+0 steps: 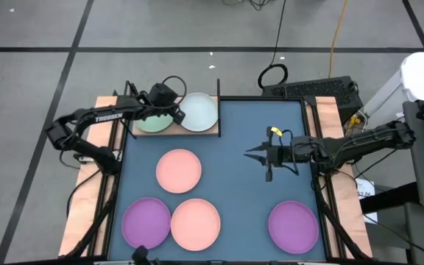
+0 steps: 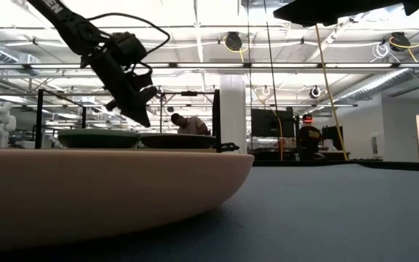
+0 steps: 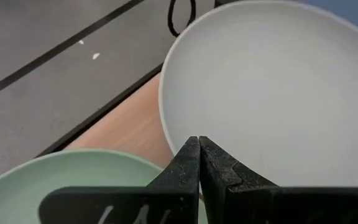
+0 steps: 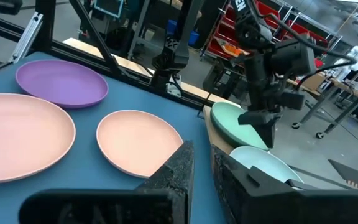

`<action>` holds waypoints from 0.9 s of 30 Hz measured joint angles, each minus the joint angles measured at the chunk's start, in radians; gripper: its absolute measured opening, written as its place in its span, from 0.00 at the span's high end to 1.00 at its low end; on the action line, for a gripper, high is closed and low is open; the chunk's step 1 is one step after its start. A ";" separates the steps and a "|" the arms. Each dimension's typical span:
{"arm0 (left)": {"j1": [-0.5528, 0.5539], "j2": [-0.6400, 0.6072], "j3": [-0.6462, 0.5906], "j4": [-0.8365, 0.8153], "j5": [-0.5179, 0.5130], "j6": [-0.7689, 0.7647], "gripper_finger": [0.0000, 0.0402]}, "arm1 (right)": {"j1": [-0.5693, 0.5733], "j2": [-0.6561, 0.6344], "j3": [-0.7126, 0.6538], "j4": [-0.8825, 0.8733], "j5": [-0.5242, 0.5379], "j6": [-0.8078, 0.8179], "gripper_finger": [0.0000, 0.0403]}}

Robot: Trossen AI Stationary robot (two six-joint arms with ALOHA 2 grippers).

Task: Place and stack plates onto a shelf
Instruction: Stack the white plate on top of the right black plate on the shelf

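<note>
The wooden shelf (image 1: 213, 131) stands at the mat's far left. A pale green plate (image 1: 150, 122) and a pale blue-white plate (image 1: 200, 110) lie side by side on it. My left gripper (image 1: 177, 115) is shut and empty. It hovers above the gap between those two plates (image 3: 199, 140), clear of them in the low view (image 2: 142, 118). My right gripper (image 1: 259, 154) is slightly open and empty above the mat's middle right, pointing left. Two pink plates (image 1: 179, 169) (image 1: 195, 223) and two purple plates (image 1: 146, 221) (image 1: 293, 224) lie flat on the mat. The black plates are out of view.
The blue-grey mat (image 1: 234, 184) has bare room in its middle and far right. Black shelf posts (image 2: 216, 120) stand at the board's corners. A keyboard (image 1: 315, 90) and cables lie beyond the far edge. People show in the room behind (image 2: 188, 125).
</note>
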 joint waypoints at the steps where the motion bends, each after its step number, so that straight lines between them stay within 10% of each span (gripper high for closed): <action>1: 0.001 0.008 0.000 0.000 0.000 0.000 1.00 | 0.000 0.000 0.000 0.000 0.000 0.000 0.90; 27: 0.034 0.040 0.000 0.037 -0.039 0.011 1.00 | 0.000 0.000 0.000 -0.002 0.000 0.000 0.90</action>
